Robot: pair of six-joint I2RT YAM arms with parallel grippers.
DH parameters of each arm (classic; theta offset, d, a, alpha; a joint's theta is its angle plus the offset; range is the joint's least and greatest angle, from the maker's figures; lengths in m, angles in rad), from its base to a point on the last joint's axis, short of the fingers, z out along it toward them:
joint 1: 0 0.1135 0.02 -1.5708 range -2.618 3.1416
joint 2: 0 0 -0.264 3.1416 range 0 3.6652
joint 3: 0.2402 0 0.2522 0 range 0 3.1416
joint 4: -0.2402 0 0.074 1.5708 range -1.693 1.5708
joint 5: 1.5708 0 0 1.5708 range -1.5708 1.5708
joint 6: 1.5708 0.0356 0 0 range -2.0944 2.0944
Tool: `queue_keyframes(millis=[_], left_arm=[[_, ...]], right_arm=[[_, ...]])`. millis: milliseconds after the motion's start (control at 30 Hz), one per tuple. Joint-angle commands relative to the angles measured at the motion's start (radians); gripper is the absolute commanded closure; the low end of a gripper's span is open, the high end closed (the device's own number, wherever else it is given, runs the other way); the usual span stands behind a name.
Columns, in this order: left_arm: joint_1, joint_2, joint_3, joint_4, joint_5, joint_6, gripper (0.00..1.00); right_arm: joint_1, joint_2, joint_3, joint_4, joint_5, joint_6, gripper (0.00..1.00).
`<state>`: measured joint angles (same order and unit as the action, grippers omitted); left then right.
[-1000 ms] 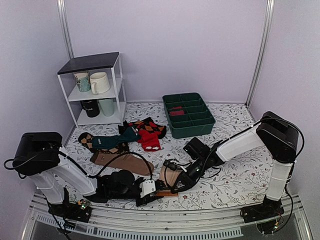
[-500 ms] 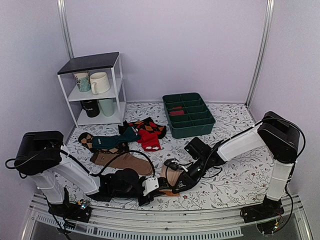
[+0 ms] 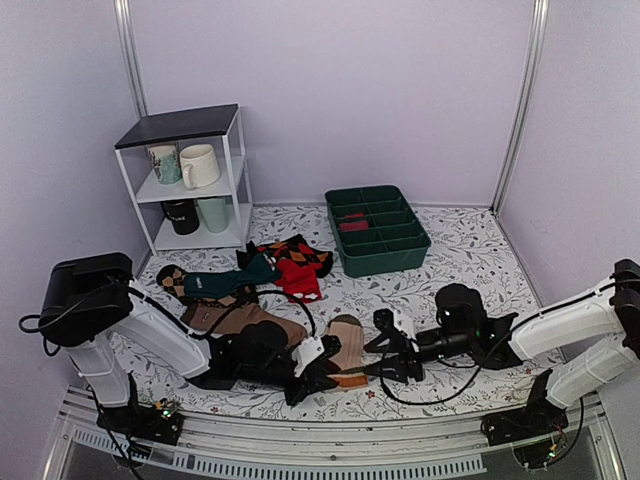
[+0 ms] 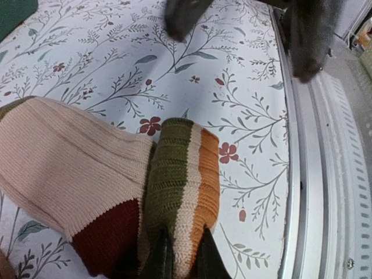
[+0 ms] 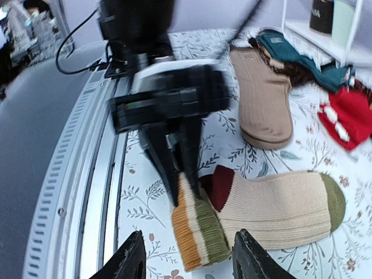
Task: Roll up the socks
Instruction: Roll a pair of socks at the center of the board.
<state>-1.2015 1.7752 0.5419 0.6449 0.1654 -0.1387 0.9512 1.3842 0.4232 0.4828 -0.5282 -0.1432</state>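
Arms tell most of it. A second ago the right arm [image 3: 560, 325] stood with its elbow high and reached down over the work; now it lies low along the near edge, coming in from 3 o'clock. The left arm [image 3: 170, 335] has slid further along from 9 o'clock.

Between them, at about 6 o'clock on the table [image 3: 470, 250], lie the socks [image 3: 345, 345]. The beige foot points toward 12 o'clock and the striped cuff is folded at the near end. The plain brown sock [image 3: 250, 320] lies apart at 10 o'clock of them.

This looks like a handover. The right side has let the fold go and the left has taken it, so the roll is started but loose, and I judge most of the rolling is yet to come.

The left gripper [image 4: 180, 256] has closed within the last second and now pinches the striped fold tightly between nearly touching fingers. The right gripper [image 5: 195, 256] has its jaws well apart with nothing in them. It sits just short of the striped end at 3 o'clock and appears not to touch it.
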Motion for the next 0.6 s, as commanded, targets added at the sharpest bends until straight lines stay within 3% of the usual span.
queue_keyframes(millis=[0,167,567], left_arm=[[0.035,0.065,-0.009,-0.286,0.133,-0.085,1.00],[0.059,0.105,0.012,-0.323,0.209,-0.125,1.00],[0.083,0.112,0.010,-0.331,0.246,-0.139,1.00]], right_arm=[[0.063,-0.066,-0.114,0.235,0.088,-0.208,0.48],[0.156,-0.033,-0.110,0.154,0.218,-0.310,0.48],[0.231,0.147,-0.020,0.072,0.388,-0.388,0.48]])
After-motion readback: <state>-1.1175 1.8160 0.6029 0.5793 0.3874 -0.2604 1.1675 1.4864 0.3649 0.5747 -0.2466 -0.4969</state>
